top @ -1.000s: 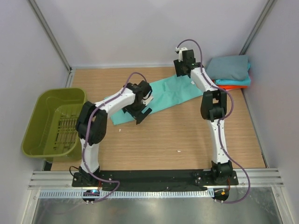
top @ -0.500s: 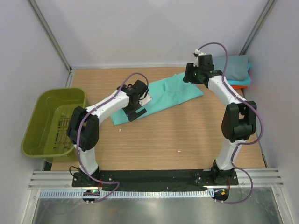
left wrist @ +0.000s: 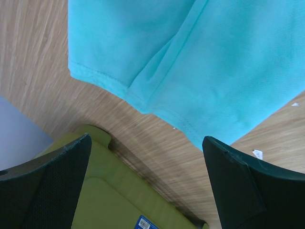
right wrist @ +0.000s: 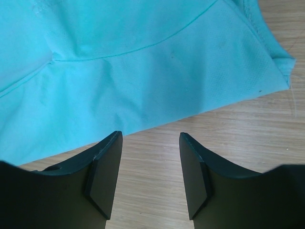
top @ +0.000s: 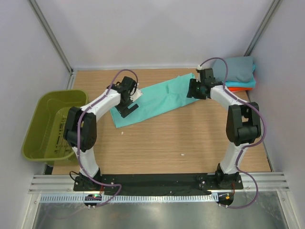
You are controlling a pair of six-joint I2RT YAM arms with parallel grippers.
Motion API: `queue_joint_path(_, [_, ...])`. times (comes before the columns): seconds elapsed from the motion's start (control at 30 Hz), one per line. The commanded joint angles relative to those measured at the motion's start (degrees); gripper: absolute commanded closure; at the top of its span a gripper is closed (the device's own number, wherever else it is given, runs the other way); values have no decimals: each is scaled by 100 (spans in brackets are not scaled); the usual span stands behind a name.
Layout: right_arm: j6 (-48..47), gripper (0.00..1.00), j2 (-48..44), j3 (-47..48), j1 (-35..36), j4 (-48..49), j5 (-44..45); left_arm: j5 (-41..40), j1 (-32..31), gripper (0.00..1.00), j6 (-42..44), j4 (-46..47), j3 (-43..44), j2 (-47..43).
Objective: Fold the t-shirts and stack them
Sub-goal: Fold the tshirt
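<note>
Olive-green plastic basket [top: 50, 125] sits at the table's left edge. In the left wrist view a small blue-and-white sticker [left wrist: 145, 223] shows on it, print too small to read. Left gripper [left wrist: 147, 186] is over the left end of the mint-green cloth t-shirt [top: 157, 98], fingers spread wide with nothing between them. The shirt lies flat across the back middle of the light wooden table [top: 167, 143], as a long band slanting up to the right. Right gripper [right wrist: 147, 176] is at the shirt's right end, fingers apart and empty, over bare wood just beside the hem. Far right corner has a folded stack: slate grey t-shirt [top: 237, 69] on top, bright cyan t-shirt [top: 243, 84] under it, orange-red t-shirt [top: 238, 88] at the bottom. No brand or writing readable anywhere.
</note>
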Motion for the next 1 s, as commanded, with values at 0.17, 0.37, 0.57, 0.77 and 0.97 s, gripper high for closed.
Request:
queue_joint_path(0.17, [195,43,101,110,-141,335,141,-159,183,5,632,309,-96,-40])
queue_joint_path(0.37, [80,43,400,287,-133,361,106,-230,227,6,632,467,-8,381])
queue_joint_path(0.57, [71,43,945,559,-133,423,18,-397,227,8,377,476,203,822])
queue_joint_path(0.77, [-95,43,1560,1086,-133,397,-17,-590,210,10,123,572,168,1051])
queue_joint_path(0.97, [-236,43,2209,1868,-133,335,-26,-898,-141,10,-124,643,-236,682])
